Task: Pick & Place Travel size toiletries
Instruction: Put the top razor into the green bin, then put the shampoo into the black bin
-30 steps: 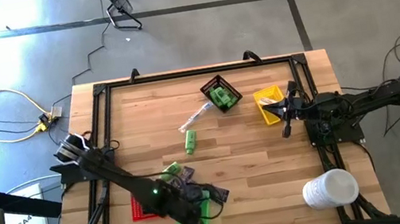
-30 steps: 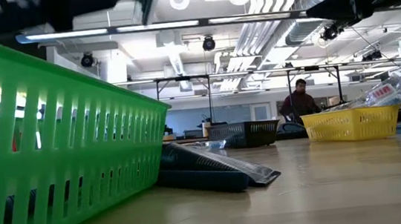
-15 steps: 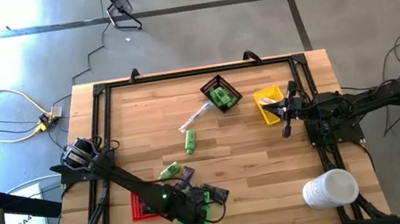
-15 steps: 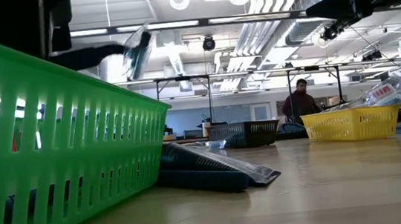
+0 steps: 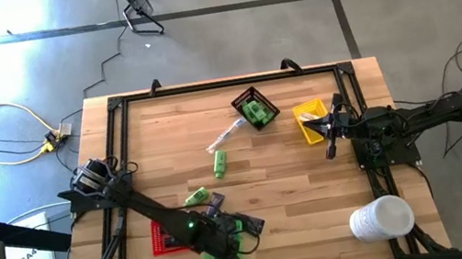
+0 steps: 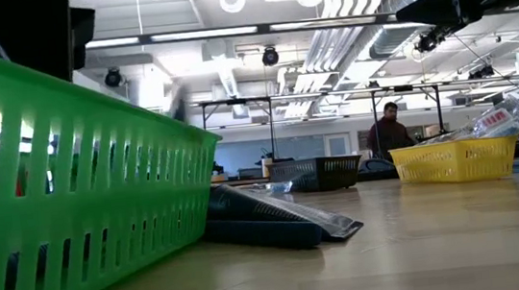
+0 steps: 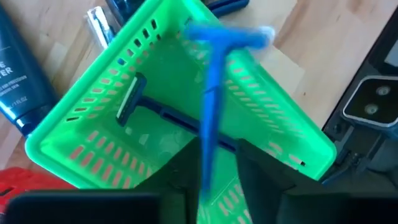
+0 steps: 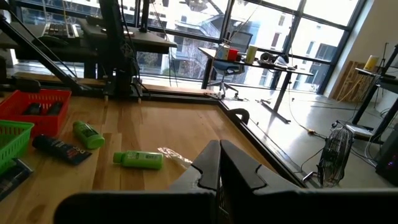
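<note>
The left fingers [image 7: 208, 180] hang over the green tray [image 7: 93, 127] at the near edge of the desk [image 5: 315, 190]. A blue razor [image 7: 211, 106] stands upright in the narrow gap between them, its head blurred above the tray; whether they grip it or have let go cannot be told. A second razor [image 7: 134, 102] lies flat on the tray floor, just beyond the fingertips. A dark tube [image 7: 15, 68] lies on the desk beside the tray, and the red tray [image 5: 163, 238] sits against it.

The right fingers [image 8: 219, 163] are closed and empty, beside the yellow tray [image 5: 309, 122]. Two green bottles [image 8: 138, 159] lie on the desk well ahead of them, with a clear-wrapped stick [image 5: 226, 136] near the black tray [image 5: 255, 107].
</note>
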Motion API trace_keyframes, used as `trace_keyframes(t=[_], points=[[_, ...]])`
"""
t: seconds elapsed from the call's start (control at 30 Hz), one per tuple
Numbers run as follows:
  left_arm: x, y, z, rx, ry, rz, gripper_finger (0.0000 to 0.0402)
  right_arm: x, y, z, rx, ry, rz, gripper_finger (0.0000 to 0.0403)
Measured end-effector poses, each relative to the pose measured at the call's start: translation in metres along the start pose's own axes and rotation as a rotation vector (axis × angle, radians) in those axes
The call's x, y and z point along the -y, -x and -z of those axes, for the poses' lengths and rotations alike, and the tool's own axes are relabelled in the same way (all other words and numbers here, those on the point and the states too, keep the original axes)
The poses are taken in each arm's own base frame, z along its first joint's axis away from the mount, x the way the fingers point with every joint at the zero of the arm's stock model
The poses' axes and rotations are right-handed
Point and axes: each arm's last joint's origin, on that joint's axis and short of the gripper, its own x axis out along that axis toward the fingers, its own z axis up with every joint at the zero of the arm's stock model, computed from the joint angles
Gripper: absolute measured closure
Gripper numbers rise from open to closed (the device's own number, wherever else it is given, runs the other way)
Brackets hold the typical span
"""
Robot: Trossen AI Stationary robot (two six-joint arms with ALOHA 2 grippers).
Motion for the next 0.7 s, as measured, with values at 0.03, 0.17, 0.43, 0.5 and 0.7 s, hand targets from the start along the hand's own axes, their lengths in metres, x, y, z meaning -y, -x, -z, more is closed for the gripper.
trace_keyframes(t=[0.03, 0.17, 0.43, 0.5, 0.7], points=[[-0.001, 0.000, -0.001, 0.000, 0.005, -0.002, 0.0294, 0.000, 0.000, 0.000, 0.000, 0.000, 0.000, 0.0400], [-0.002, 0.000, -0.004, -0.017, 0.000, 0.002, 0.0262, 0.000, 0.000, 0.000, 0.000, 0.000, 0.000, 0.0400], [-0.007, -0.001, -0.013, -0.073, -0.061, 0.024, 0.0277, 0.000, 0.000, 0.000, 0.000, 0.000, -0.001, 0.0400], [-0.010, -0.001, -0.019, -0.072, -0.089, 0.024, 0.0296, 0.000, 0.000, 0.000, 0.000, 0.000, 0.000, 0.0400], [-0.021, -0.001, -0.044, -0.132, -0.063, 0.079, 0.0365, 0.000, 0.000, 0.000, 0.000, 0.000, -0.001, 0.0400]])
